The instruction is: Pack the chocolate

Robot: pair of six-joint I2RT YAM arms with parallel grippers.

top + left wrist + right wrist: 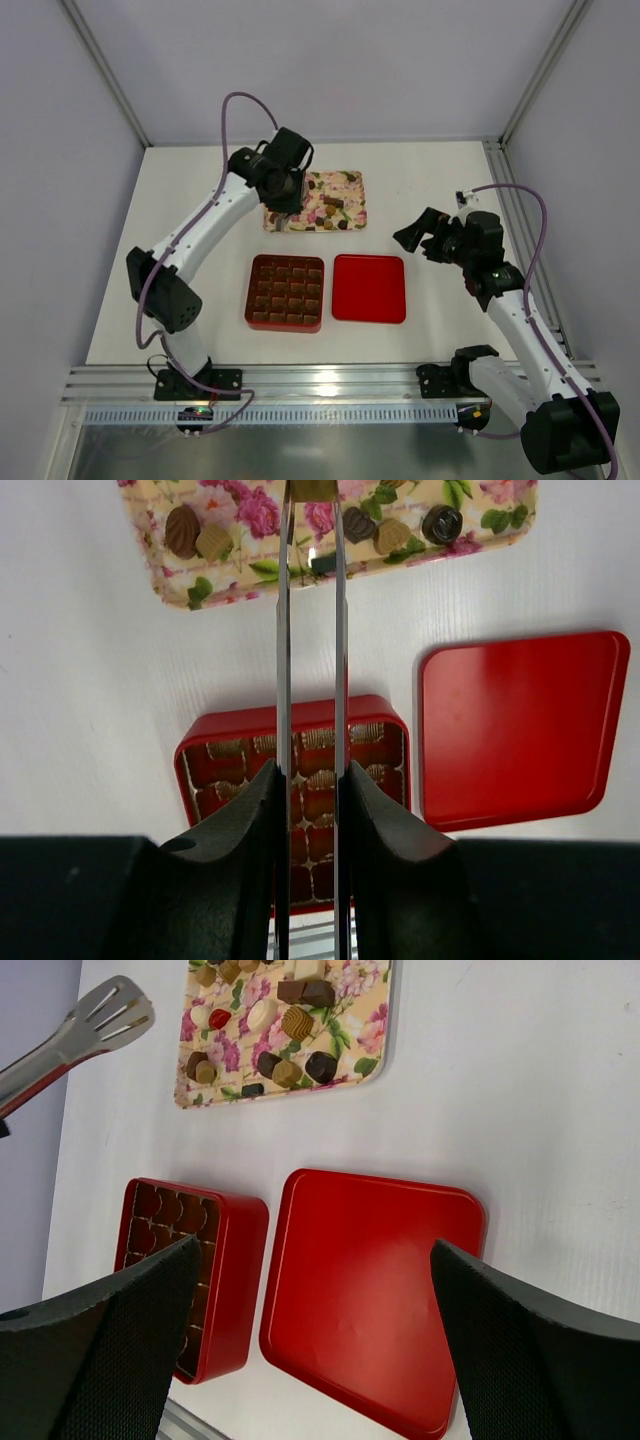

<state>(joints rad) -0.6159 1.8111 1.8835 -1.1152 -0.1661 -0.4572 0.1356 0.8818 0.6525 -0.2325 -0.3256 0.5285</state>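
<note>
Top camera first: my left gripper [283, 200] is over the near-left corner of the floral tray [352, 180], and that's where the loose chocolate [333, 206] sits. The red box [249, 295] is closer to my bases. Its lid [369, 288] lies flat just beside it on the right. My right gripper [420, 238] hangs off to the right of the lid, apart from everything.

Left wrist cam: my fingers are clenched on a pair of metal tongs [283, 630]. The blades are squeezed nearly together and reach out over the tray's edge. There's a tan piece [312, 488] at the tips that looks pinched, but the frame edge cuts it off, so I'm not sure. The box shows under the blades. Its cells look brownish, and I can't tell which ones are filled.

Right wrist cam: jaws spread wide with nothing in them, looking down on the lid and the box's side. The tongs' slotted end pokes in at the upper left.

What worries me:
- The blades are long and the piece is tiny, so any wobble on the way to the box could let it slip out onto the table.
- The tongs could twist in my grip, and then I'd land the piece on a divider or in a cell that's already taken.
- If I squeeze harder to be safe, I might dent the piece.
</note>
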